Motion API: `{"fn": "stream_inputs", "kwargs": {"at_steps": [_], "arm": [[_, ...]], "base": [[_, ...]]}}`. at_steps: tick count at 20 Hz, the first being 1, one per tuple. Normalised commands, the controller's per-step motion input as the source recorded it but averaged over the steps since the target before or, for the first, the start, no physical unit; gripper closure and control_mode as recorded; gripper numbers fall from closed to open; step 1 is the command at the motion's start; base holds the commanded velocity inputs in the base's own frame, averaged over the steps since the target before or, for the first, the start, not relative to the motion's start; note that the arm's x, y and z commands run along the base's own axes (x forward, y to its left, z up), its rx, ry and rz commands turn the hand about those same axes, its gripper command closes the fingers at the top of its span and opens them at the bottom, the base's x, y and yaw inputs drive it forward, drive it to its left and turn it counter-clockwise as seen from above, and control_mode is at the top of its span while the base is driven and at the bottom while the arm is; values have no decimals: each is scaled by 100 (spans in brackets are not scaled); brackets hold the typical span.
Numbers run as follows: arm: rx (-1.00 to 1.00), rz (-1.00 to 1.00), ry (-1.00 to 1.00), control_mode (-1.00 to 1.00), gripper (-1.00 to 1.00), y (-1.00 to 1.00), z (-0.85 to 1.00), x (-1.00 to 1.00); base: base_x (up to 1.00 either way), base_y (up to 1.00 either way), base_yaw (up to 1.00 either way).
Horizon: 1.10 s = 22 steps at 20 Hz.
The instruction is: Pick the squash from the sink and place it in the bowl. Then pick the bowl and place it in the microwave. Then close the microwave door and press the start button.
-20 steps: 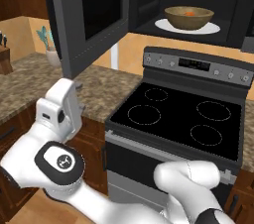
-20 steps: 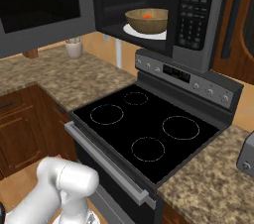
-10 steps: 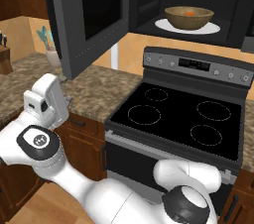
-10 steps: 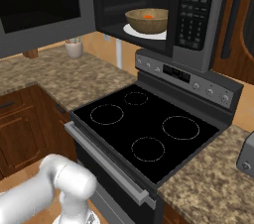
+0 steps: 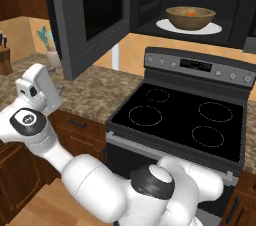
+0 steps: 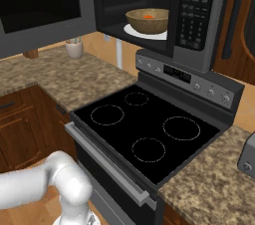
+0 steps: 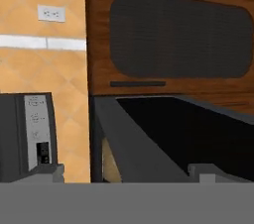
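The tan bowl (image 5: 191,17) (image 6: 147,20) stands on the white turntable plate (image 5: 212,28) inside the black microwave (image 6: 199,45), with the orange squash (image 5: 191,14) (image 6: 148,16) in it. The microwave door (image 5: 85,20) (image 6: 40,10) (image 7: 149,141) is swung wide open to the left. My white wrist (image 5: 37,87) hangs below and left of the door, over the counter. My gripper (image 7: 128,172) is open with nothing between its fingers, facing the door's edge, the stove's knob panel to its left. The sink is out of view.
A black-topped stove (image 5: 185,115) (image 6: 144,124) sits under the microwave, with speckled granite counter (image 5: 85,92) on both sides. A potted plant stands at the back wall. A wooden cabinet with dark glass (image 7: 178,34) is beyond the door.
The arm has swung left, carrying the hand away from the stove and a little higher. Bowl, squash and open door have stayed put.
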Motion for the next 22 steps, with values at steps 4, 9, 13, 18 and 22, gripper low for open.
{"fn": "stream_inputs", "kwargs": {"at_steps": [4,9,13,18,22], "arm": [[-1,-7,0,-100,-100,-2,4,12],[4,-4,-2,-100,-100,-60,34,-2],[6,0,1,-100,-100,-86,38,16],[7,0,-5,-100,-100,-82,40,-40],[0,-4,-4,-100,-100,-33,41,-88]], "base": [[0,0,0],[0,0,0],[0,0,0],[0,0,0],[0,0,0]]}}
